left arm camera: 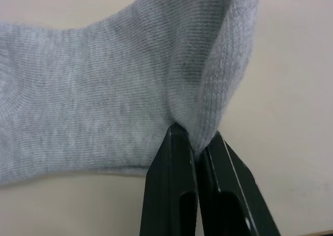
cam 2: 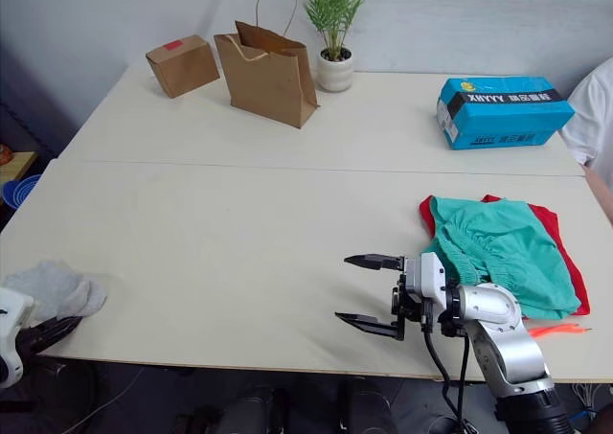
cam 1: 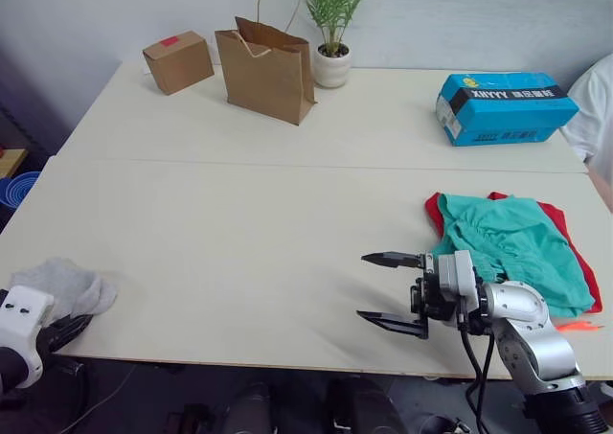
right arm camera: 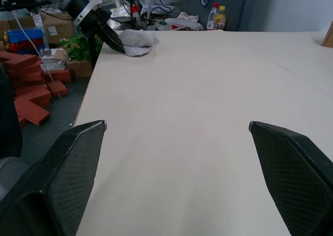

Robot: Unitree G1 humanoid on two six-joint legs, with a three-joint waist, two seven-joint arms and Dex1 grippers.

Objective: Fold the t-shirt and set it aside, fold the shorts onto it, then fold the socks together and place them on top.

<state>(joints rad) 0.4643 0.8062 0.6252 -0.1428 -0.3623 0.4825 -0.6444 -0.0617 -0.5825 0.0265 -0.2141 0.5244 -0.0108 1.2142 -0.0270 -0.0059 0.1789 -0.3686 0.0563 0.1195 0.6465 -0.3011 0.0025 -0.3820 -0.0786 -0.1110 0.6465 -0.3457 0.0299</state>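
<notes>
- My left end effector [left arm camera: 195, 142] is clamped on the socks [cam 1: 65, 285]; in the left wrist view the two black fingers [left arm camera: 171, 184] sit pressed together with a fold of grey knit pinched between their tips.
- The socks lie bunched at the near left edge of the desk [cam 1: 239, 214]. From the head views I cannot make out whether I have one sock or both, and the crumpled heap shows no clear long axis.
- My right end effector [cam 1: 391, 290] is spread wide apart with nothing between the fingers, hovering low over bare desk near the front edge, its tips pointing left toward the socks.
- The shorts [cam 1: 512, 247] lie folded on top of the t-shirt [cam 1: 565, 233] at the right side of the desk, just right of the right end effector. The gathered waistband faces left.
- The t-shirt is mostly hidden: I see only red strips along the left, far and right sides of the shorts.
- An orange drawstring [cam 1: 579, 327] end pokes out by the near right edge.
- At the far side stand a cardboard box [cam 1: 178, 61], a paper bag [cam 1: 268, 70], a potted plant [cam 1: 332, 32] and a blue box [cam 1: 503, 106].
</notes>
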